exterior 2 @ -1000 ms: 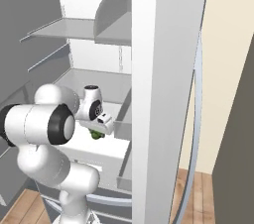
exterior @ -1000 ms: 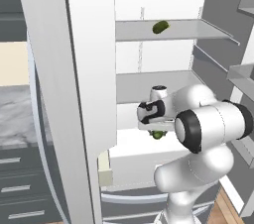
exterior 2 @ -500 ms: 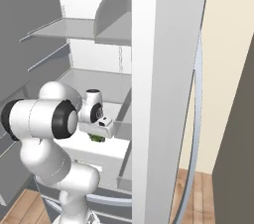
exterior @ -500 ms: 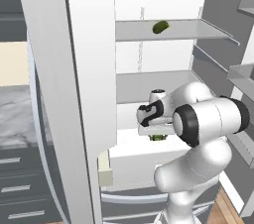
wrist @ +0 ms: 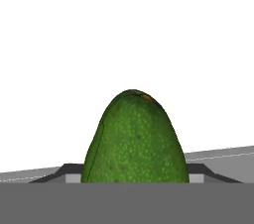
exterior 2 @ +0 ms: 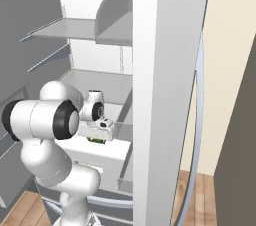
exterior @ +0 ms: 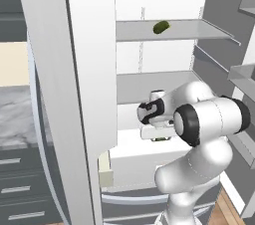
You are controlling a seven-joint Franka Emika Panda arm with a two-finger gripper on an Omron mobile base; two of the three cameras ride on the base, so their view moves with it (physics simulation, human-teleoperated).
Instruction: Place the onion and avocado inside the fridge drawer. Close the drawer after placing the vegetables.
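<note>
Fridge interior (exterior: pixel 159 0): back wall plain white, inner side walls grey, grey shelves across it. Fridge door (exterior: pixel 74 84) stands open on the left of the left base view, a second open door (exterior 2: pixel 160 95) fills the middle of the right base view. Grey marble-look counter (exterior: pixel 20 114) and grey handled cabinet drawers (exterior: pixel 20 189) sit left of the fridge; wood floor (exterior 2: pixel 205 195) and a cream wall (exterior 2: pixel 225 60) on the right side.

My gripper (exterior: pixel 160 135) is inside the fridge, just over the fridge drawer (exterior: pixel 144 162), which is pushed in, white box with a pale cream side edge at its front left corner. Same spot from the other side: gripper (exterior 2: pixel 97 137) above the drawer (exterior 2: pixel 100 157).

Avocado (wrist: pixel 135 139) is right up against the hand camera, dark green, speckled skin, small orange-brown spot near its top. It sits in between my fingers, so I'm clamped on it. From the base views only a sliver of green shows under the hand (exterior: pixel 160 139) (exterior 2: pixel 95 140), above the white drawer, not resting in it.

Elongated green pickle-like item (exterior: pixel 160 27) lies on the upper grey shelf (exterior: pixel 199 30), well apart from my hand.

No labels, brands or readable text on anything.
</note>
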